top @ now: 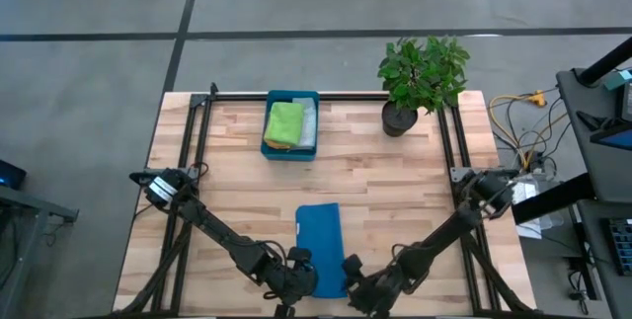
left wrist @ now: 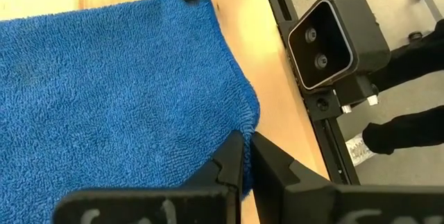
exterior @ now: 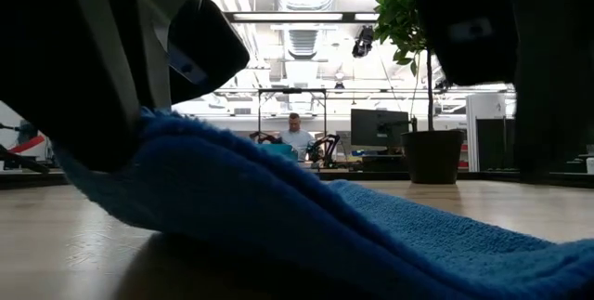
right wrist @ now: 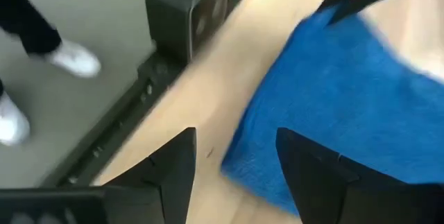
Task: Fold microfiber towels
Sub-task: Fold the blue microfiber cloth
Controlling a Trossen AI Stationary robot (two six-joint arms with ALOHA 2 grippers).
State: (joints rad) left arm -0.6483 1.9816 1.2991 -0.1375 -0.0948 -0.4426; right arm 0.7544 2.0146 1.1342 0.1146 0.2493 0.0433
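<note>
A blue microfiber towel point(top: 319, 240) lies lengthwise near the table's near edge. My left gripper point(top: 304, 276) is shut on its near left corner, which stands raised point(exterior: 139, 156) in the low view. My right gripper point(top: 354, 278) is open at the near right corner point(right wrist: 239, 158). Its two fingers stand on either side of that corner point(right wrist: 236, 148), and no touch shows. A lime green towel point(top: 284, 121) and a grey one point(top: 307, 121) lie in the teal tray point(top: 291, 153) at the far side. My left gripper pinches the blue towel's hemmed edge at its near left corner point(left wrist: 248, 123) between its two shut fingers point(left wrist: 232, 158). The fingers slant down from the table's left side. That corner is lifted off the wood, and the cloth slopes down slack to the table point(exterior: 483, 254).
A potted plant point(top: 420, 77) stands at the far right. The low camera's dark housing point(left wrist: 333, 40) sits on the frame rail just beyond the near edge. A person's white shoes point(right wrist: 69, 57) show on the floor past it. Bare wood point(top: 227, 191) lies on both sides of the towel.
</note>
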